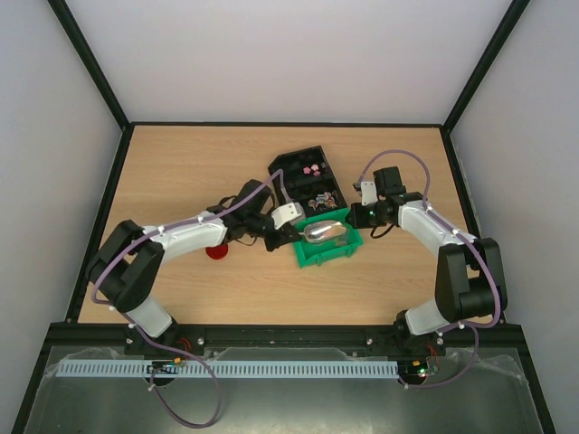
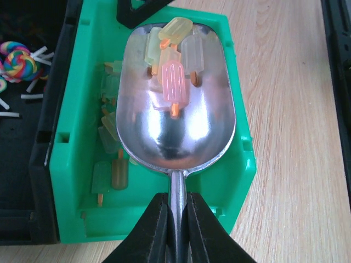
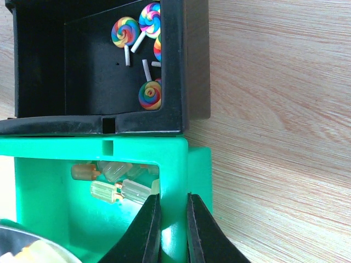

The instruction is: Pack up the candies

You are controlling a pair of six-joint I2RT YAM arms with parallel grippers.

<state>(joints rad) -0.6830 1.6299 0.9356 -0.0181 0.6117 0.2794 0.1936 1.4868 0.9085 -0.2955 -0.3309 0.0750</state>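
My left gripper (image 2: 176, 219) is shut on the handle of the silver metal scoop (image 2: 178, 98), held over the green bin (image 2: 241, 137). Several pale popsicle-shaped candies (image 2: 170, 52) lie in the scoop's far end, and more lie on the bin floor (image 2: 112, 164). My right gripper (image 3: 171, 219) is shut on the green bin's wall (image 3: 173, 170); candies (image 3: 118, 189) show inside. In the top view the scoop (image 1: 324, 231) sits over the green bin (image 1: 308, 258), with the left gripper (image 1: 291, 237) at its left and the right gripper (image 1: 353, 220) at its right.
A black divided tray (image 1: 291, 169) stands just behind the green bin, holding pink sweets and swirl lollipops (image 3: 126, 30). A round red lid (image 1: 217, 252) lies under my left arm. Black frame rails border the wooden table.
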